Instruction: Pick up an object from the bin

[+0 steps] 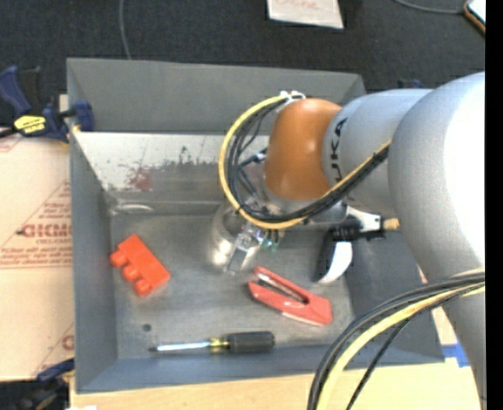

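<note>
My gripper (232,248) reaches down below the arm's orange cover, low over the bin floor near the middle. Just to its lower right lies a red, flat clip-like tool (289,297), set slantwise, close to the gripper but apart from it. A black-and-white handle-shaped thing (336,256) lies to the right, partly under the arm. An orange toy brick (138,266) sits to the left on the floor. No object can be seen in the gripper's grasp.
A screwdriver (219,344) with a black handle and a yellow band lies along the bin's front wall. The arm and its looped cables cover the bin's back right. Bare floor lies between the brick and the gripper.
</note>
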Available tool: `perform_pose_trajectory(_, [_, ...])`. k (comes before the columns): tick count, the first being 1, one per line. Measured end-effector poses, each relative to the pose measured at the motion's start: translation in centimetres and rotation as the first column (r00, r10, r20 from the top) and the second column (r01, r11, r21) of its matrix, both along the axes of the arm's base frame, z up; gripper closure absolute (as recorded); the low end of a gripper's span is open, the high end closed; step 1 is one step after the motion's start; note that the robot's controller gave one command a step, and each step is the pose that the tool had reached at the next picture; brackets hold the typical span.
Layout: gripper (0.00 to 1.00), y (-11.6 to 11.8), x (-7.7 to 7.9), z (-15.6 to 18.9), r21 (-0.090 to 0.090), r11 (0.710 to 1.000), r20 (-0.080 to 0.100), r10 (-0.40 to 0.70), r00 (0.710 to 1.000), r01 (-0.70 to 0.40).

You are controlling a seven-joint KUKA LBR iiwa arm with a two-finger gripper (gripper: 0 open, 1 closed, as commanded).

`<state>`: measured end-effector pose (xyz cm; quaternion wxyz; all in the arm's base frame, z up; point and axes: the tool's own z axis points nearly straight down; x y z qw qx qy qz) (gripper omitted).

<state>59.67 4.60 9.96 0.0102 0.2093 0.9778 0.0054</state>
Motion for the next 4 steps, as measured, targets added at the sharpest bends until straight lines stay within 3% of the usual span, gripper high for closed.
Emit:
perform_pose_trajectory(1, [0.00,-8.0,-7.0,-3.0,-0.008,0.992,-0.006,0.123,0.992,-0.123])
perform_pose_trajectory(2, [1.00,-2.2,-0.3,-2.9,0.001,1.000,0.014,0.007,1.000,-0.007])
perform_pose_trajectory(3, [1.00,-2.2,-0.3,-2.8,0.001,1.000,0.014,0.007,1.000,-0.007])
perform_pose_trajectory(4, [1.00,-2.3,-0.7,-0.1,0.000,1.000,0.003,0.008,1.000,-0.008])
